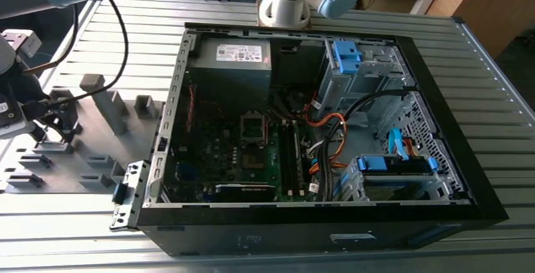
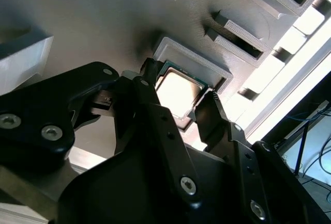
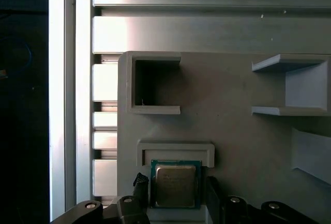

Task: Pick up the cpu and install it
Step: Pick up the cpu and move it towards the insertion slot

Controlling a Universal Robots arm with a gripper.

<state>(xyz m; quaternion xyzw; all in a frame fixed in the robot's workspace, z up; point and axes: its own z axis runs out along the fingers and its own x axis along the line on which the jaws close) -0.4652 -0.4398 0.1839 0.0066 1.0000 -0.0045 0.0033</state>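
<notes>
As the robot's gripper hung low over a grey plastic tray, its two black fingers stood spread, one on each side of the chip. A thin gap showed between the chip and one of them in the first wrist view. The chip, pale silver on top with a green rim, lay flat in a shallow raised-walled pocket close to one edge of the tray, not lifted out. Beside that pocket, along the same edge, stood a deeper square holder, and taller open-sided holders rose further in on the tray. The second wrist view showed the same scene from a slant: the gripper straddled the chip, with its fingertips down at the walls of the pocket.

Seen in the exterior view, the arm reached down over the tray, which sat on the slatted metal tabletop near the edge at the exterior view's left. Just beside the tray, toward the exterior view's right, an opened computer case lay on its side across the middle of the tabletop. Inside it the green circuit board carried a dark square socket, well apart from the tray. A grey power-supply box filled one corner of the case, and long memory sticks stood next to the socket.
</notes>
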